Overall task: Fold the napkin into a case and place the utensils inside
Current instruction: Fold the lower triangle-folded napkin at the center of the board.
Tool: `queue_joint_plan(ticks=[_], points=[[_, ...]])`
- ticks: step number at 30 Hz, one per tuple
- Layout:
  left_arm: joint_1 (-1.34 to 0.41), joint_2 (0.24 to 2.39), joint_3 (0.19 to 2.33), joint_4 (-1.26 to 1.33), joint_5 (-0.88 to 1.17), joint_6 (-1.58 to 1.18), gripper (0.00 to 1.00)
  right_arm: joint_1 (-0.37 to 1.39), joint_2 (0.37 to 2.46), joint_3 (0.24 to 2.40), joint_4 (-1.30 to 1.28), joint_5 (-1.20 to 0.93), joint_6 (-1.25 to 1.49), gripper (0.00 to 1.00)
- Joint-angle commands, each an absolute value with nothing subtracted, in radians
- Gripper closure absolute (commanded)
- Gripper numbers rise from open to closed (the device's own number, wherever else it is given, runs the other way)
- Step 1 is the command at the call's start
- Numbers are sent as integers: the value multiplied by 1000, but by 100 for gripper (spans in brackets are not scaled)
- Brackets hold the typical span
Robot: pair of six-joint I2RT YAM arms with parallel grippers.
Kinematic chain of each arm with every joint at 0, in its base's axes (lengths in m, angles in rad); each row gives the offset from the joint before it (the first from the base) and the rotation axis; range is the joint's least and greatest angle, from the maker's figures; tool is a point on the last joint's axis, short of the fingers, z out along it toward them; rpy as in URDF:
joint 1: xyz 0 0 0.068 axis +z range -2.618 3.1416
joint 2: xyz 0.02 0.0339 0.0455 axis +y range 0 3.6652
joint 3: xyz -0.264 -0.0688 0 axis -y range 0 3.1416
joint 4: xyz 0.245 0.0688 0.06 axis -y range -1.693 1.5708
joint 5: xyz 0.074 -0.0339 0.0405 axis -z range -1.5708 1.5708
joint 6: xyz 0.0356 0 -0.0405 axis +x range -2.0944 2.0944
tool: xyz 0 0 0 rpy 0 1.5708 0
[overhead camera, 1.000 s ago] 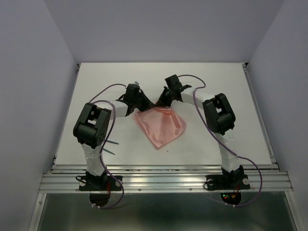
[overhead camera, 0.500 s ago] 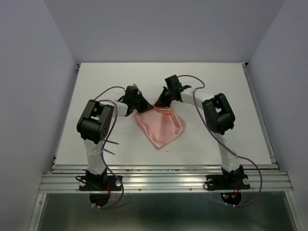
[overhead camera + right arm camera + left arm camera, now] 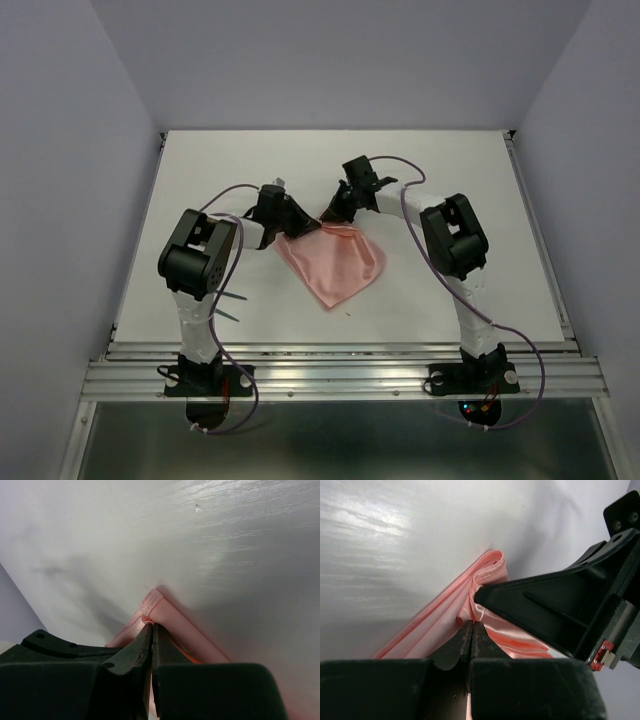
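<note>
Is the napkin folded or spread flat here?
Folded: the napkin shows stacked layers at its far corner, pinched there by the left gripper and right gripper.

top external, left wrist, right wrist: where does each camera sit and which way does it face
Top external: above and behind the bases, facing down at the table; both arms show, left end effector and right end effector meeting at the napkin's far corner.
Left wrist: on that wrist, looking along its shut fingers at the pinched fold; the right end effector crosses on the right.
Right wrist: on that wrist, looking along its shut fingers at the napkin corner.
Both wrist views share that pinched pink corner.
</note>
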State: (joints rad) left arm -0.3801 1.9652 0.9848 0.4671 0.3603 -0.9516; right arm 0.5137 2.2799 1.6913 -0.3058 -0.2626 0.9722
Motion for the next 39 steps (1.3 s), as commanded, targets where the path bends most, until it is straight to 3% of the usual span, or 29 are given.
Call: queue_joint_plan(ticks=[1,23,31,39], points=[[-399,1868,965,561,393,-948,92,522,2304,1667,-333,-226,953,96],[-457,1986,1066,561,354,-917,92,522,2293,1675,-353,-210,920,96],[-457,2009,1012,552,333,-920,93,522,2260,1649,-353,-181,900,96],[-448,2022,989,497,333,-931,94,522,2169,1660,-377,-132,828,82]])
